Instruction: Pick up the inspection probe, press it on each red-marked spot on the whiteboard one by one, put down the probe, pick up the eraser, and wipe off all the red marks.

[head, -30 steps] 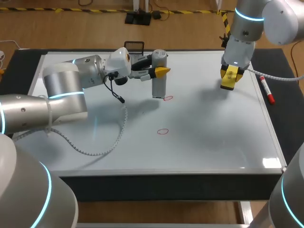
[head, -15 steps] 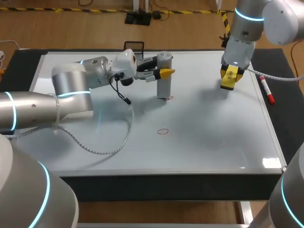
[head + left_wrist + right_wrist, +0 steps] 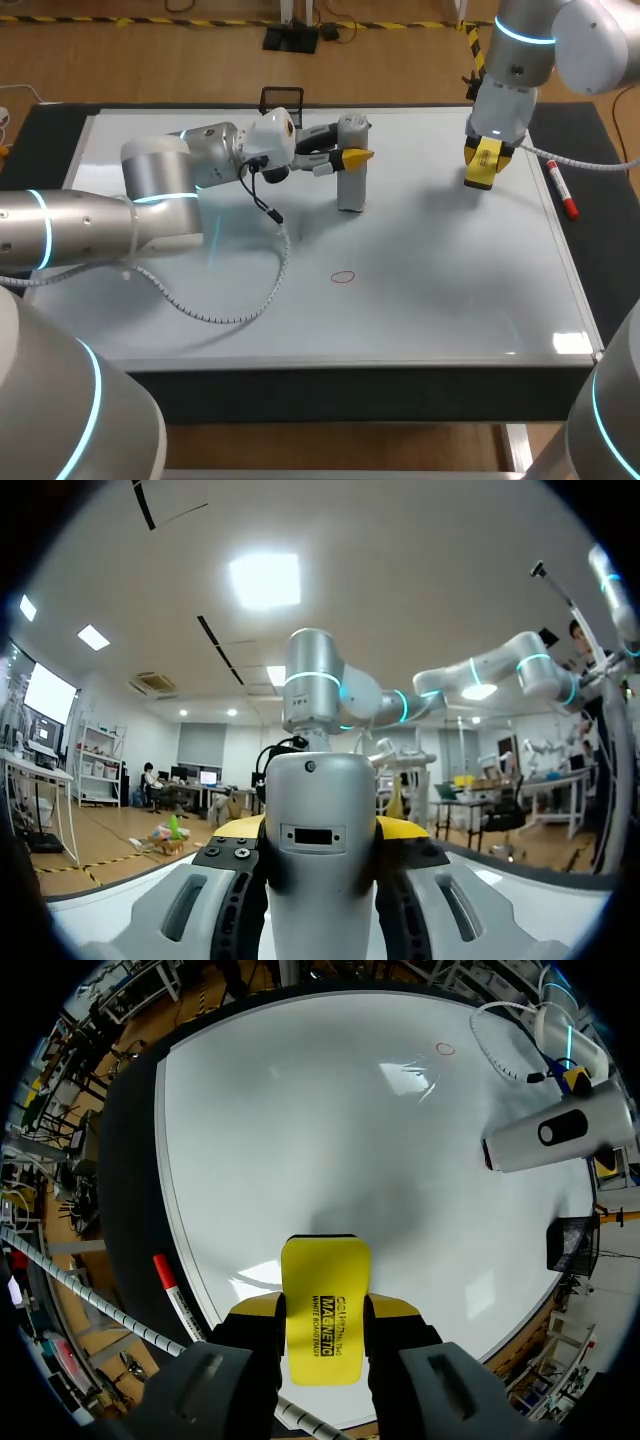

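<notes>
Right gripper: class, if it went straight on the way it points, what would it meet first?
Most likely the bare whiteboard, touched first by the yellow eraser in the right gripper; the red mark lies well aside. Depth is unclear.

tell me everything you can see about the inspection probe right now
The inspection probe is a smooth silver-grey cylinder with a rounded top, looking like metal or painted plastic. The left wrist view shows a small dark rectangular window on its face, with a tiny dot above it. It stands upright with its lower end on the whiteboard, towards the far middle. The left gripper is shut on its upper part, a yellow tip on either side. Nothing else touches it.
</notes>
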Available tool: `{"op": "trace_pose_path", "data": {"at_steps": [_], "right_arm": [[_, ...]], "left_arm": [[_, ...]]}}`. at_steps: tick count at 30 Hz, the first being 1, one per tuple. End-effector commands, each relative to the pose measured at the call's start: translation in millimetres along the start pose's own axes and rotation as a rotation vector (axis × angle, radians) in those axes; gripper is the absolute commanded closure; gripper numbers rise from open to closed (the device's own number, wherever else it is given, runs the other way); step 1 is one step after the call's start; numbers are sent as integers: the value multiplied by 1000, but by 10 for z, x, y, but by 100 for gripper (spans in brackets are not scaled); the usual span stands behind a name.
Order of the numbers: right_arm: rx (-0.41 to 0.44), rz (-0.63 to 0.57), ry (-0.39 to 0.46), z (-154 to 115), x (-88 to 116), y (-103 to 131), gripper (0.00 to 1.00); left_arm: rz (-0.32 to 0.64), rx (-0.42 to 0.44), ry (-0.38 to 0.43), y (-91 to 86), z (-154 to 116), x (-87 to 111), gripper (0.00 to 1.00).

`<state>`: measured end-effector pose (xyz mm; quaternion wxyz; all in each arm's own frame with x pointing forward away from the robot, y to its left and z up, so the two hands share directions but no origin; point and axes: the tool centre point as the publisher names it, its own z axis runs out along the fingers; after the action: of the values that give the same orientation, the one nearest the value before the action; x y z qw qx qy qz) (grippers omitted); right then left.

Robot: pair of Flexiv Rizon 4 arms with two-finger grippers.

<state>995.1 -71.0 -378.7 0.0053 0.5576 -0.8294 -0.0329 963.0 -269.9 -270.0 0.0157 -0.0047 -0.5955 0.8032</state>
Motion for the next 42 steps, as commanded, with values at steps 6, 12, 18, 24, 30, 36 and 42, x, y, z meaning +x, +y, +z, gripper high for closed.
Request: {"op": "trace_pose_path", "data": {"at_steps": [6, 12, 18, 24, 30, 36, 42], "right_arm": [[-1, -2, 4, -6, -1, -12, 100], [-1, -2, 4, -6, -1, -12, 100], [-1, -2, 4, -6, -1, -12, 100], [-1, -2, 4, -6, -1, -12, 100], [-1, -2, 4, -6, -1, -12, 100], [-1, -2, 4, -6, -1, -12, 100], [-1, -2, 4, -6, -1, -12, 100]], "left_arm": [[-8, -56, 30, 73, 11, -12, 100], [-10, -87, 32, 84, -7, -2, 100], [-10, -95, 35, 77, -7, 7, 100], [-8, -98, 40, 72, -2, 7, 100], [-7, -102, 44, 70, 4, 16, 100], [-3, -100, 43, 44, 10, 43, 100], [14, -93, 45, -59, 39, 78, 100]]}}
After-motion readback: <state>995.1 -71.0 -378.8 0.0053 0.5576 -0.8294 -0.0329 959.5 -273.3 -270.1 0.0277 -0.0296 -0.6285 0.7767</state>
